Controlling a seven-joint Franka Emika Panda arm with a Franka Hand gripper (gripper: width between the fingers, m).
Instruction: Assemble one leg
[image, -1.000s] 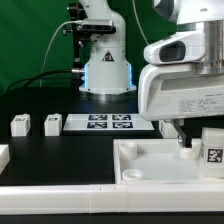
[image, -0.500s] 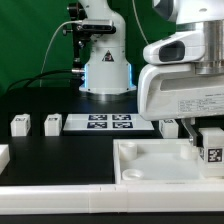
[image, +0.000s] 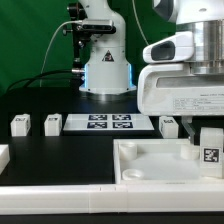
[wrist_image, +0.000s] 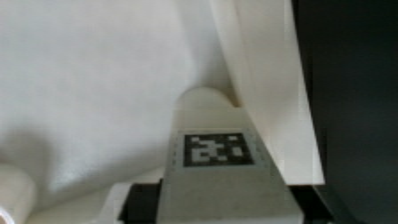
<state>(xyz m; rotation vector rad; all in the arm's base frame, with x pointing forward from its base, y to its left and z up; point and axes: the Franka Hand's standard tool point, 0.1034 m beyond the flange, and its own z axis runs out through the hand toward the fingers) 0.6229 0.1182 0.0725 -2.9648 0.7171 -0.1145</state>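
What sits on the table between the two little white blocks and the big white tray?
In the exterior view, the marker board lies between the small blocks and the tray.

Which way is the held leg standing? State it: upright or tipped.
Upright: the leg stands vertical over the tray-like part, tag facing out, gripped by the tool.

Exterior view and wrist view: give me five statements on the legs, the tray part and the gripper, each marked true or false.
1. The gripper holds a tagged leg over the tray-like part. True.
2. Two small legs stand on the black table at the exterior view's left. True.
3. The marker board lies inside the tray-like part. False: it lies flat on the table beyond it.
4. The wrist view shows the held leg's tag. True.
5. The held leg is at the exterior view's left. False: it is at the exterior view's right.
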